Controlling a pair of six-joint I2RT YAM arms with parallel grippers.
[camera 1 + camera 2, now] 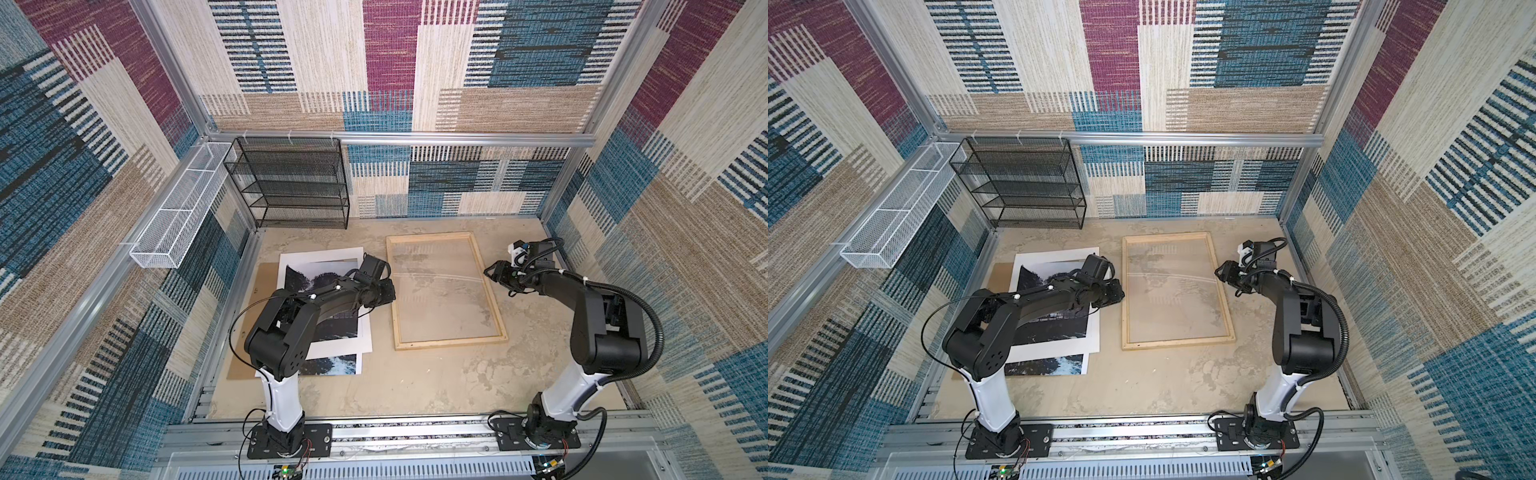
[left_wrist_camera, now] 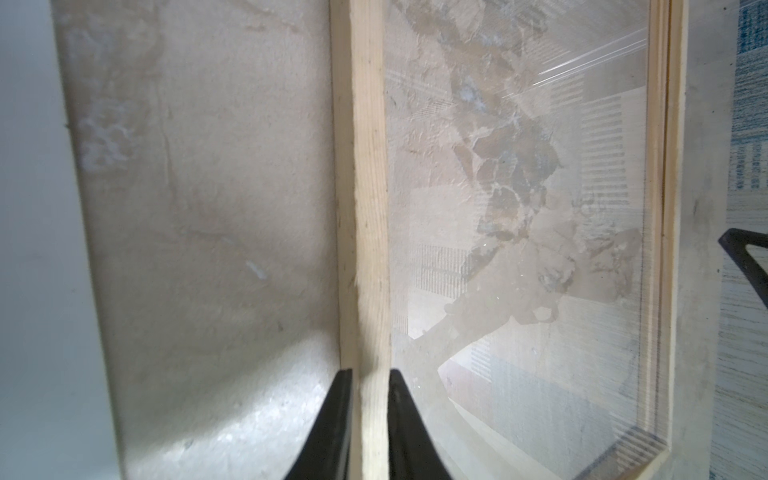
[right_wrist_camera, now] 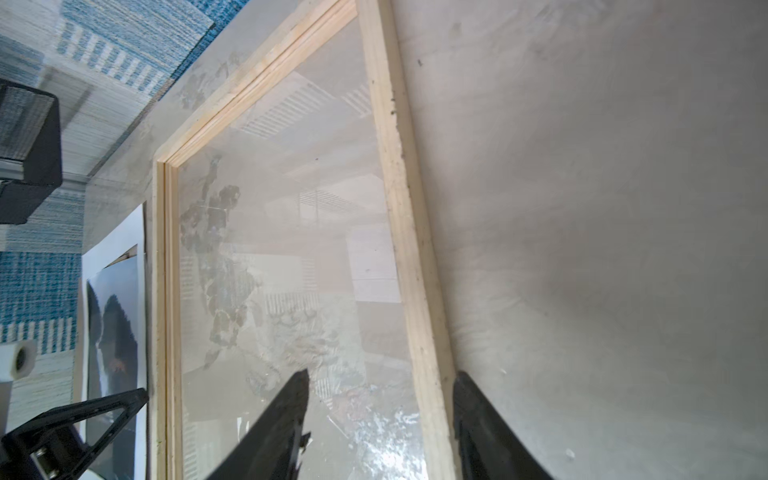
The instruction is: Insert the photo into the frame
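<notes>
Clamping on the frame [image 1: 451, 340]: the left jaws are pinching its long wooden bar on the side facing the bench's left edge, roughly mid-length. In the left wrist view the frame [image 2: 365, 208] is running straight between the two black jaws, and both are pressing against the wood. The left arm [image 1: 316, 307] is reaching across the photo to get there.

The right jaws are standing part-way open, straddling the opposite long bar. In the right wrist view of the frame [image 3: 409, 249], one jaw is hanging over the clear pane, apart from the wood. The other is sitting just outside the bar, so they are gripping nothing. The right arm [image 1: 582, 299] is coming in from the bench's right edge.

The frame is lying on the bench [image 1: 415, 386], right of centre, with its far short bar near the back edge. In both top views [image 1: 1177, 341] the bench surface is showing through the pane.

The photo [image 1: 332, 365] is lying face up near the bench's left edge, beside the frame and not in it, with a strip of bare bench between them. A white mat [image 1: 324, 255] is lying over it. The dark print is showing through the mat's opening, and a strip with foaming water is poking out past the mat's front side. A brown backing board [image 1: 264, 278] is lying under both.
</notes>
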